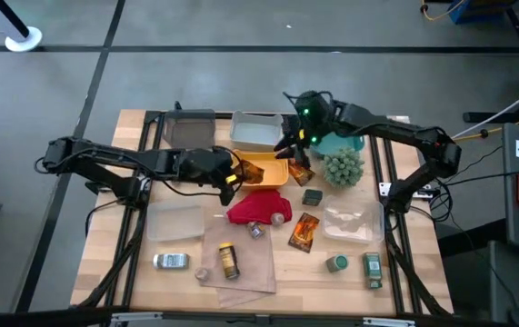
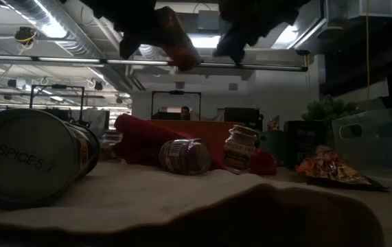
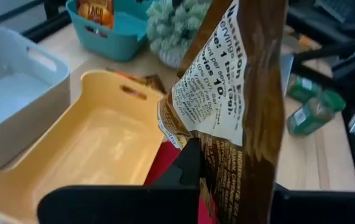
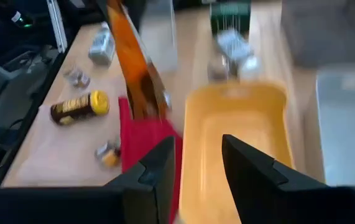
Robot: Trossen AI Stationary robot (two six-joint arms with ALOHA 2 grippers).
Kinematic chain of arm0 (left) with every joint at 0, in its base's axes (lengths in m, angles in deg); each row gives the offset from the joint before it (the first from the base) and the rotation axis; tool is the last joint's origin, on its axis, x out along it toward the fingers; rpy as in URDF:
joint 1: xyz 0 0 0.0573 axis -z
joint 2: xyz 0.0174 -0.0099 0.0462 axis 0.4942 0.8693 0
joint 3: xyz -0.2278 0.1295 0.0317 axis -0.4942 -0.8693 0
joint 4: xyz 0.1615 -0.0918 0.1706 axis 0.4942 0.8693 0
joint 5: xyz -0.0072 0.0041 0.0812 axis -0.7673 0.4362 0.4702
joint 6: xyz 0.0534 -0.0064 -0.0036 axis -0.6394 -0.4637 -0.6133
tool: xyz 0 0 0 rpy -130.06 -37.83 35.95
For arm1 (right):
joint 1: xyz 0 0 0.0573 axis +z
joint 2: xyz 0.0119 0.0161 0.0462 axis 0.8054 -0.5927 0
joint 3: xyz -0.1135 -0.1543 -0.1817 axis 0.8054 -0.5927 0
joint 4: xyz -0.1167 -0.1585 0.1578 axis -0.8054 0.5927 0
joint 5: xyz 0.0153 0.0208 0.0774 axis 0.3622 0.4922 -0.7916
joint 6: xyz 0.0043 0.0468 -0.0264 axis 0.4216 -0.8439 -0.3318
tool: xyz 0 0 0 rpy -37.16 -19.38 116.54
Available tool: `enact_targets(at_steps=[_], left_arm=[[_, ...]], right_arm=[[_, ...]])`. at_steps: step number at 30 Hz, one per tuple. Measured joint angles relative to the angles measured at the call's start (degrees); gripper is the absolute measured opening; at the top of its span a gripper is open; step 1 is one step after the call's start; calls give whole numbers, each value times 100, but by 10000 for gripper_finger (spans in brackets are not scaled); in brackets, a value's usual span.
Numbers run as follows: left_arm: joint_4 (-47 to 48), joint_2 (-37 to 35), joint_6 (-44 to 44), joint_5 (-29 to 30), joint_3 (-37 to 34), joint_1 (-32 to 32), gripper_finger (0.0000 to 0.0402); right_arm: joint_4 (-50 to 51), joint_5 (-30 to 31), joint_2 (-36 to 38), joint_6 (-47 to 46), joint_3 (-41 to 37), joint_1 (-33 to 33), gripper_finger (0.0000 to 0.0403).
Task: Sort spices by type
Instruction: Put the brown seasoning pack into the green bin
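My left gripper (image 1: 232,174) is shut on an orange-brown foil sachet (image 3: 239,93), in the air at the near-left side of the yellow tray (image 1: 264,173), above the red cloth (image 1: 259,209). The low view shows the sachet (image 2: 178,40) up high. My right gripper (image 4: 199,168) is open and holds nothing, hovering over the yellow tray (image 4: 233,130) near its far right corner (image 1: 291,145). Another sachet (image 1: 304,232), a dark tin (image 1: 312,196), two green-lidded jars (image 1: 336,263), a yellow-capped brown bottle (image 1: 229,261) and a silver-capped jar (image 1: 170,262) lie on the table. My left gripper pinches the sachet between its two fingers at one end (image 3: 227,180). The rest of the packet sticks out ahead of the fingers, broadside to my left wrist camera and slightly creased. It is lifted clear of the table and tray and hangs tilted in the low view.
A grey bin (image 1: 191,127) and a white bin (image 1: 259,132) stand at the far edge. The teal bin (image 1: 350,145) with a sachet inside sits beside the fuzzy green plant (image 1: 341,168). Clear trays (image 1: 173,221) (image 1: 350,222) flank the red cloth. A tan mat (image 1: 241,263) lies near the front.
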Motion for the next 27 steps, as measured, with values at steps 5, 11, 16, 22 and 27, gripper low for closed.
enact_targets(at_steps=[5, 11, 16, 22, 27], left_arm=[[-244, 0, -158, -19, 0, 23, 3], [-349, 0, -227, -17, 1, 23, 2], [-586, 59, -362, -17, 2, 64, 4], [-902, 238, -569, -17, 2, 136, 4], [-973, 339, -655, -15, 2, 139, 7]], right_arm=[[-781, 523, -1, 6, 0, 513, 134], [-1204, 908, -4, 9, 0, 948, 134], [-1346, 1056, -4, 4, 0, 1141, 134], [-1481, 1074, -95, 2, 1, 1241, 134], [-1455, 1069, -125, -184, 2, 1232, 130]])
